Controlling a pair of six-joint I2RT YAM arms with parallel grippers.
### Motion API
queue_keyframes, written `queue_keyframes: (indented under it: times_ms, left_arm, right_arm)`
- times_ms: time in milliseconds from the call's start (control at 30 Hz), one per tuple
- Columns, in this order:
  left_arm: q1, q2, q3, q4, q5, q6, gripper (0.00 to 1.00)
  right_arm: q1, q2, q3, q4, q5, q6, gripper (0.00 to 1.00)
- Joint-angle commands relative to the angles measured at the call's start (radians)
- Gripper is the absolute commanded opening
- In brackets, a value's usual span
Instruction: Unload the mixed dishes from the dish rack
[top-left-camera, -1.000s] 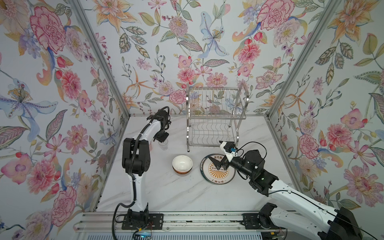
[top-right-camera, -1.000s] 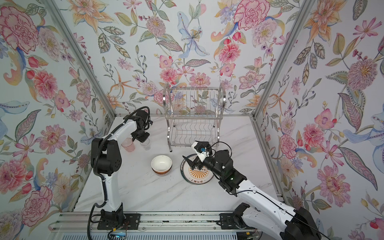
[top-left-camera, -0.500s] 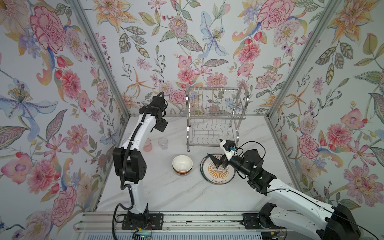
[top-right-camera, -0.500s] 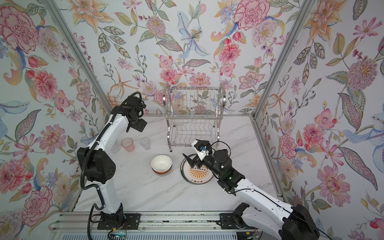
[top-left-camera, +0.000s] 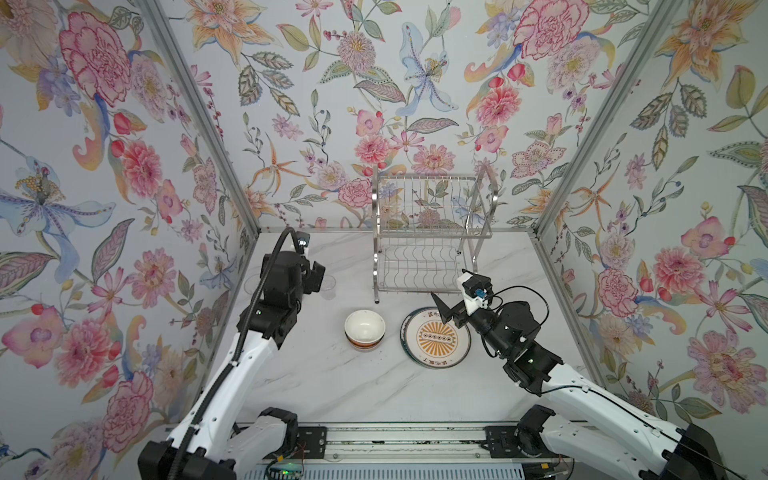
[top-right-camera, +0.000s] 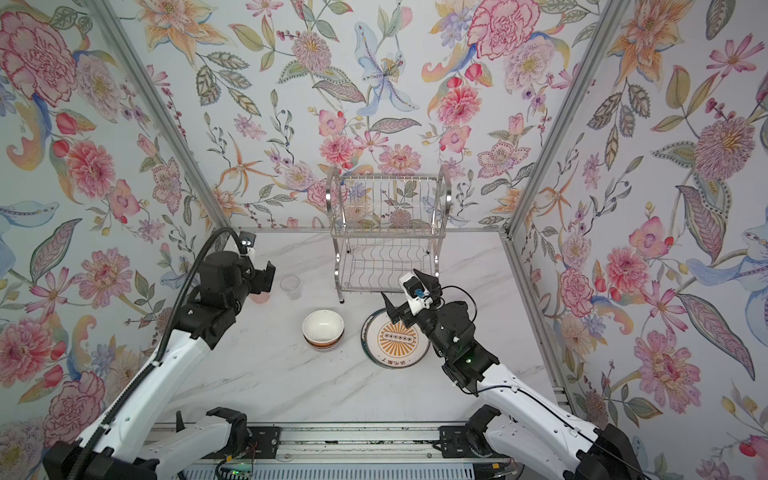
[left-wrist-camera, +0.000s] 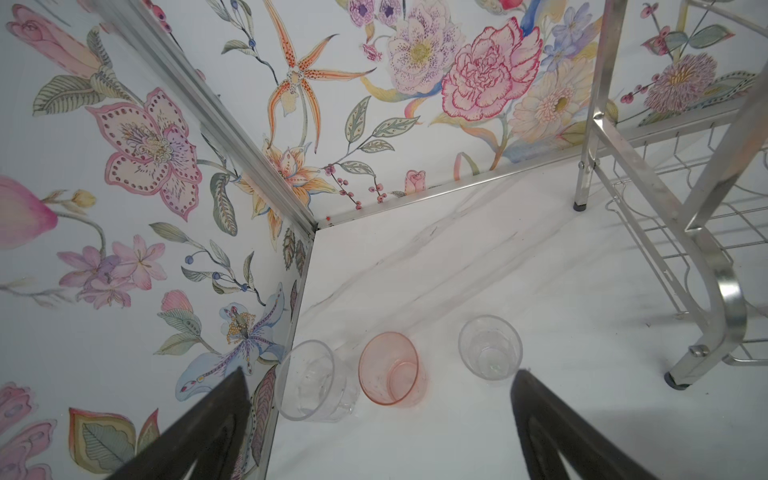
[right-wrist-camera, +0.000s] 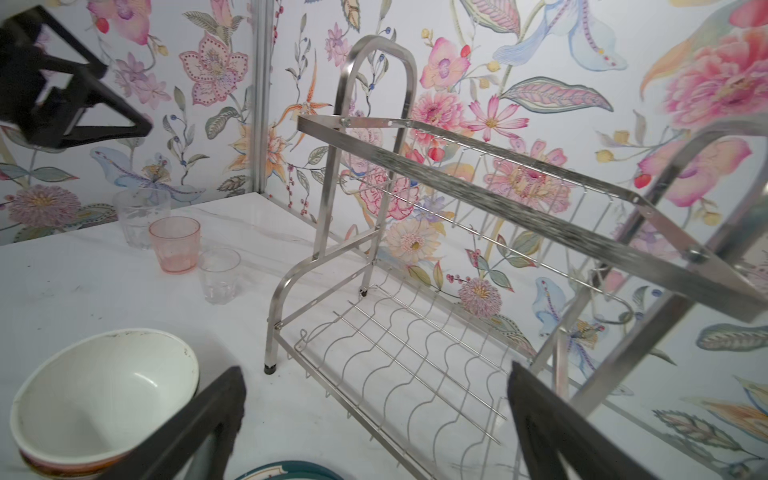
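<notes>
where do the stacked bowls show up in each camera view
Both top views: the stacked bowls sit mid-table, just left of the sunburst plate.
Left wrist: not in it.
Right wrist: the stacked bowls are close up, in front of the near leg of the dish rack.
Shared landmark: the dish rack, seen in all four views.

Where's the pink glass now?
Seen in the left wrist view, the pink glass stands upright on the left of the table, between two clear glasses, left of the rack.
</notes>
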Motion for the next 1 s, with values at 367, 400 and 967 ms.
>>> queue_keyframes:
  times_ms: [367,400,967]
  left_arm:
    - [-0.002,-0.184,-0.658,0.863,-0.166,0.041,0.99]
    - [-0.002,-0.157,-0.684,0.933,-0.166,0.044,0.99]
    - [0.07,0.42,-0.741,1.551,-0.124,0.0,0.99]
  right_arm:
    - [-0.3,-0.148,-0.117,-0.045,0.142,0.174,0.99]
    - [-0.319,-0.159,-0.136,-0.041,0.143,0.18,0.99]
    - [-0.565,-0.098,-0.43,0.268,0.259,0.261,0.99]
